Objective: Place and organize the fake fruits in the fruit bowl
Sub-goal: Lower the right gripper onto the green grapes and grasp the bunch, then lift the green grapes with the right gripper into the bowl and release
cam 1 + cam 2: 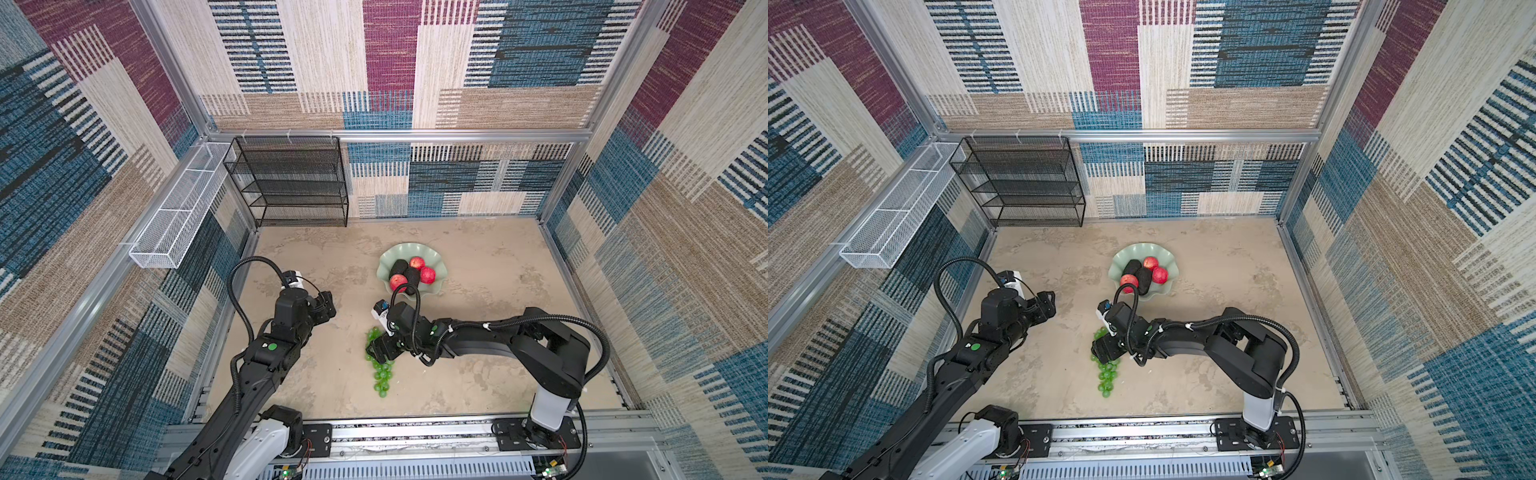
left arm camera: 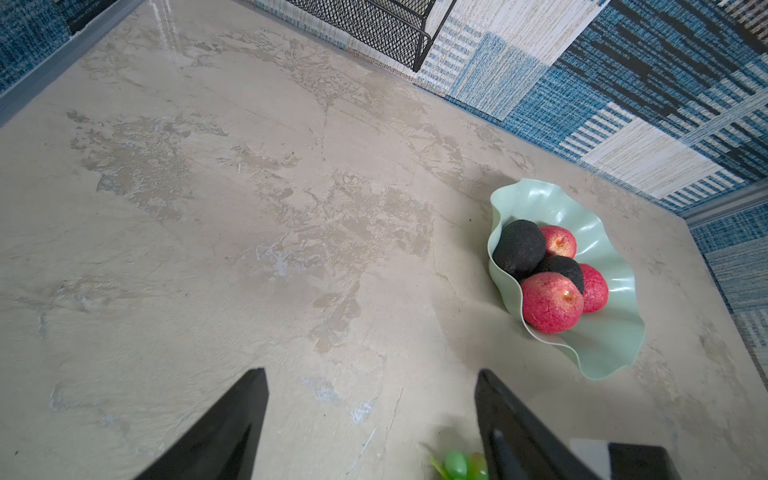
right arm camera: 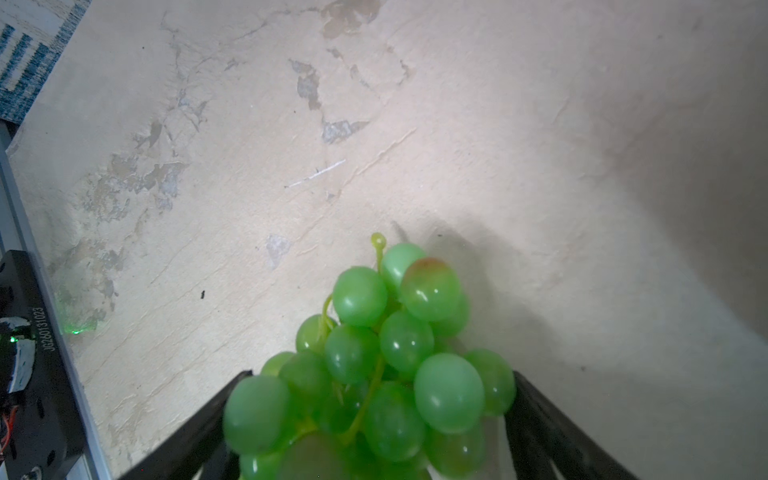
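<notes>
While lying on the mottled beige tabletop (image 1: pixel 478 257), the long bunch of translucent green grapes (image 1: pixel 381 374) is filling the wide-set jaws of the right gripper (image 3: pixel 379 376); gripped or loose, cannot tell. The left gripper (image 2: pixel 371 372) is hovering wide, holding nothing. Beyond, the pale mint scalloped fruit bowl (image 1: pixel 399 252) is cradling three small red apples (image 1: pixel 428 275) and two blackish oval avocados (image 1: pixel 399 268).

Both top views look steeply down from high up, sharing the whole table (image 1: pixel 490 266) and the fruit bowl (image 1: pixel 397 253) at centre. The left wrist view sees the fruit bowl (image 2: pixel 602 345) from nearer, at frame right. The right wrist view crowds the grapes (image 3: pixel 374 374).
</notes>
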You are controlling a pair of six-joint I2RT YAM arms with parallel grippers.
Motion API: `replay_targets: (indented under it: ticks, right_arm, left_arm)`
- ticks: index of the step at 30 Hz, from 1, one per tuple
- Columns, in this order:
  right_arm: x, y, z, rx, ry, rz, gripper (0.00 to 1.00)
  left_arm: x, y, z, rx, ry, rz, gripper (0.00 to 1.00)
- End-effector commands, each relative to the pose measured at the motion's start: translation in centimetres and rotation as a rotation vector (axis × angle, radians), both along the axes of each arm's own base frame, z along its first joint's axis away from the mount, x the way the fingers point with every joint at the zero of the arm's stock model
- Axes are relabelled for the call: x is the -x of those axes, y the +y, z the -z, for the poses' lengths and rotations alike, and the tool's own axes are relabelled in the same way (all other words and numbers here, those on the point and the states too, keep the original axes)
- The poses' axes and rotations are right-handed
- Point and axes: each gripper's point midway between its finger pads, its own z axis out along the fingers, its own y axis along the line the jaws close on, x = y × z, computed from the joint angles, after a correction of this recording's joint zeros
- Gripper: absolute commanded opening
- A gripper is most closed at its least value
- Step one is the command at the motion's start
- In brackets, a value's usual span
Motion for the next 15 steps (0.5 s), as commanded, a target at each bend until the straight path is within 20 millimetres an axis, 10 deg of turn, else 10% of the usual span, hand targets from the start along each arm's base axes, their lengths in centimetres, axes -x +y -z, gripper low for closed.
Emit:
replay_targets:
  ticks: [1, 9, 15]
  right_arm:
    - [0.3, 0.1, 0.9, 0.031, 0.028, -0.02, 0.84]
    - [0.0, 0.6, 1.5, 0.05, 0.03, -0.023, 0.51]
    - [-1.5, 0.3, -2.6, -0.046, -0.034, 0.025, 0.4]
  left_arm:
    - [-0.3, 0.0, -0.6, 0.006, -0.022, -0.006, 0.82]
    - [-0.4, 0.2, -0.4, 0.003, -0.02, -0.01, 0.82]
    - [-0.5, 0.3, -0.6, 0.0, -0.023, -0.012, 0.82]
